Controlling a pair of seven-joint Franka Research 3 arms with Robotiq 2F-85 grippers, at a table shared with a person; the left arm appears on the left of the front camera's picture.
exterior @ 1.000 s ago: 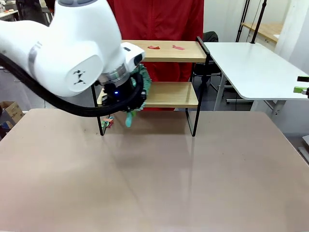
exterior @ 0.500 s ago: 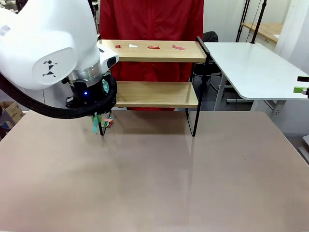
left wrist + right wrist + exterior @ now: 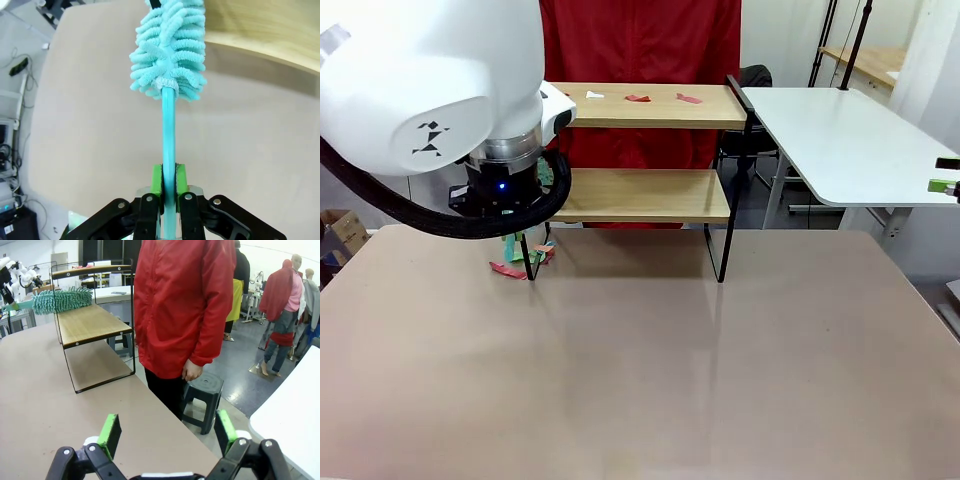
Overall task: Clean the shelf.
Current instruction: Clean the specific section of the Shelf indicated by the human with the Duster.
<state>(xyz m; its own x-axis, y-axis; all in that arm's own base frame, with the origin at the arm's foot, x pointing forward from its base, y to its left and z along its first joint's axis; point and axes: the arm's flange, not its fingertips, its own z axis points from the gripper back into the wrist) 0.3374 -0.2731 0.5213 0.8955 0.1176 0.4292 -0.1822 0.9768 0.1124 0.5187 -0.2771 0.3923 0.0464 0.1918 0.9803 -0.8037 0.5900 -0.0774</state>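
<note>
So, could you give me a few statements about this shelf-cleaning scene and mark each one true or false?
1. The left gripper is shut on the handle of a teal duster. True.
2. The right gripper holds a cloth. False: it is open, with nothing between its pads.
3. Small scraps lie on the top board of the shelf. True.
4. The table has nothing lying on it. False: coloured bits lie by the shelf's front left leg.
5. The person behind the shelf wears blue. False: the coat is red.
</note>
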